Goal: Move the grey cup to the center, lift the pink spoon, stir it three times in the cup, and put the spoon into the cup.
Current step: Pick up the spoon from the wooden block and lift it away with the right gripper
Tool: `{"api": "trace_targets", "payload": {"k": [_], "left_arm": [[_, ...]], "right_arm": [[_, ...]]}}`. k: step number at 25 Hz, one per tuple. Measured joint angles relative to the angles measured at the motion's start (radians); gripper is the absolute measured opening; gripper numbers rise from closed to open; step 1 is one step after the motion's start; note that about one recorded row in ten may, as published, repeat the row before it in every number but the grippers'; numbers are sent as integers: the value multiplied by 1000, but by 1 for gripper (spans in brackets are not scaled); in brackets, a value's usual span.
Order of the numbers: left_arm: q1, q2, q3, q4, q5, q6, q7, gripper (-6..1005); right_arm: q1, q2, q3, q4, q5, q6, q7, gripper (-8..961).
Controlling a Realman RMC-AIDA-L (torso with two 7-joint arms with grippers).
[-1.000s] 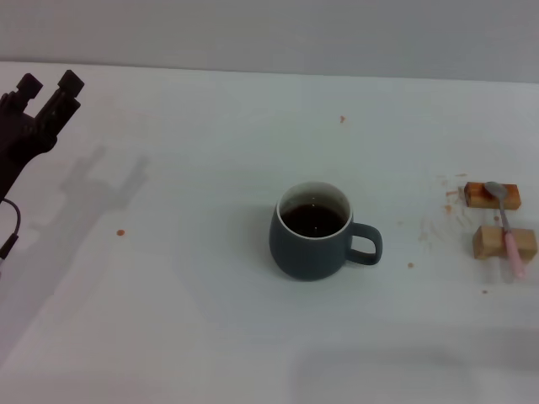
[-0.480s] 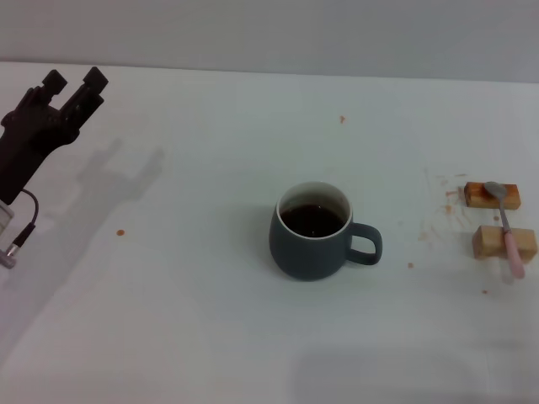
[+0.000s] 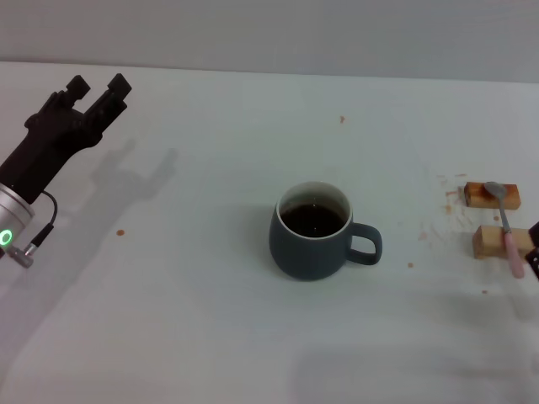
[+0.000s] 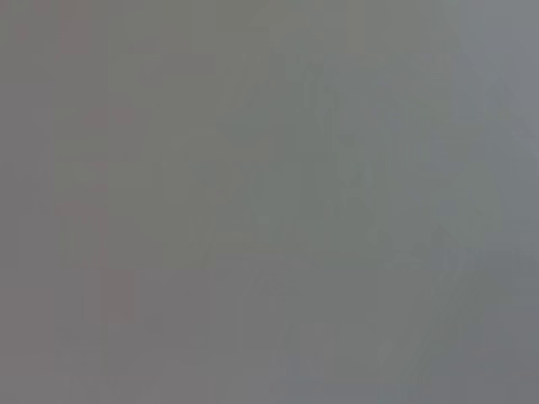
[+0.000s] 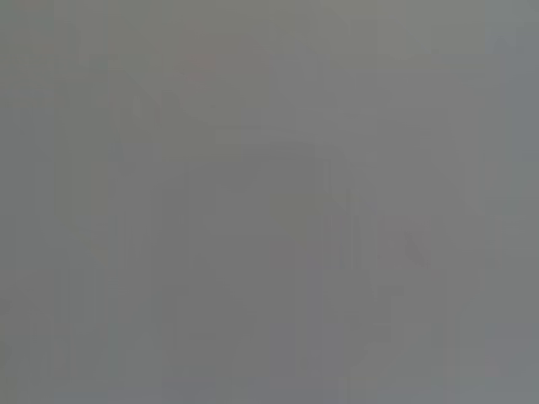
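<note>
The left gripper (image 3: 99, 86) is seen at the far left of the table (image 3: 202, 320), raised above the surface w/ its two black fingers (image 3: 119, 84) spread apart and nothing held between them; its shadow is cast on the table just beside it. The arm behind it runs down to the left edge of the head view, w/ a green light and a thin cable seen near the wrist. The right gripper (image 3: 534, 238) is glimpsed only as a dark tip at the right edge, next to the spoon's handle; whether it is open or closed cannot be told. The grey cup (image 3: 314, 232) is placed upright approx. at the table's centre, handle turned to the robot's right, w/ dark liquid inside. The pink spoon (image 3: 506, 228) is laid across two wooden blocks (image 3: 492, 196) near the right edge, well apart from the cup, bowl end on the far block, pink handle over the near one. Small orange crumbs (image 3: 120, 232) are scattered on the table. Both wrist views are plain grey; nothing can be made out.
</note>
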Motion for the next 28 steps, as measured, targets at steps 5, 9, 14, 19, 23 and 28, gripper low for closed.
{"api": "trace_targets", "payload": {"k": [5, 9, 14, 19, 23, 28], "left_arm": [[6, -6, 2, 10, 0, -1, 1, 829], [12, -8, 2, 10, -1, -1, 1, 829], [13, -20, 0, 18, -1, -1, 8, 829], [12, -24, -3, 23, -1, -10, 11, 829], [12, -25, -6, 24, -1, -14, 12, 829], [12, -25, -7, 24, -1, -26, 13, 829]], "right_arm": [[0, -3, -36, -3, 0, 34, 0, 814], [-2, -5, -50, -5, 1, 54, 5, 814], [1, -4, -50, -3, -1, 118, 7, 814], [9, -4, -50, -1, -1, 157, 7, 814], [11, -4, -50, -3, -1, 174, 7, 813], [17, -4, -48, -4, 2, 201, 8, 813]]}}
